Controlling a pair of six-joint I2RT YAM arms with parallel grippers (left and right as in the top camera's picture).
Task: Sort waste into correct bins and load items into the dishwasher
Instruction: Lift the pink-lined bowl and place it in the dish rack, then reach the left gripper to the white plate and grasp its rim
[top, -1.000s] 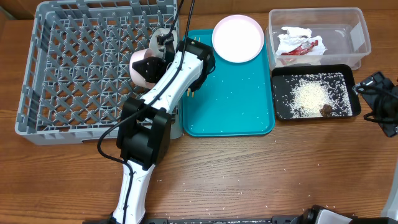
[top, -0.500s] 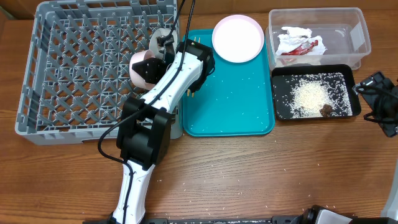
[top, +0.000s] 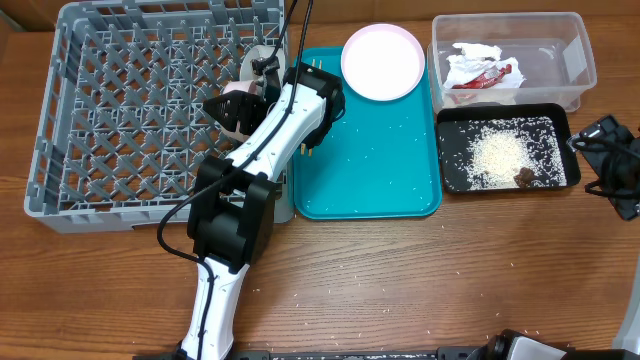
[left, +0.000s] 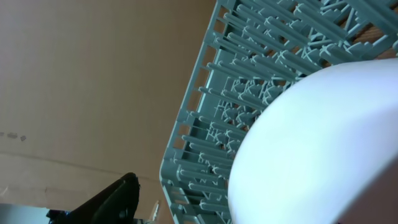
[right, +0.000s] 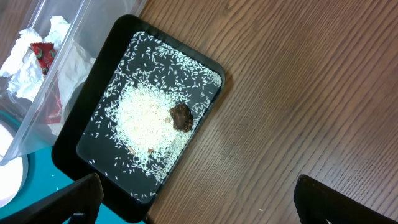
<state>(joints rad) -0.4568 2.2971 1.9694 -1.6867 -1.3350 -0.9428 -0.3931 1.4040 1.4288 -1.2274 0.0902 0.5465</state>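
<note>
White bowl (left: 311, 143) beside left gripper (top: 232, 108)

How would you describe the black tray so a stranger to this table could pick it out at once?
Find the big teal tray in the centre; two containers sit to its right. The black tray is the nearer of them, in front of the clear tub. Shallow and opaque, it holds white rice and a brown scrap; the tub holds a red wrapper and tissue.

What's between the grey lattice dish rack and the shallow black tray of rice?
Overhead view: the flat teal tray, with the round pale pink plate overlapping its far edge.
</note>
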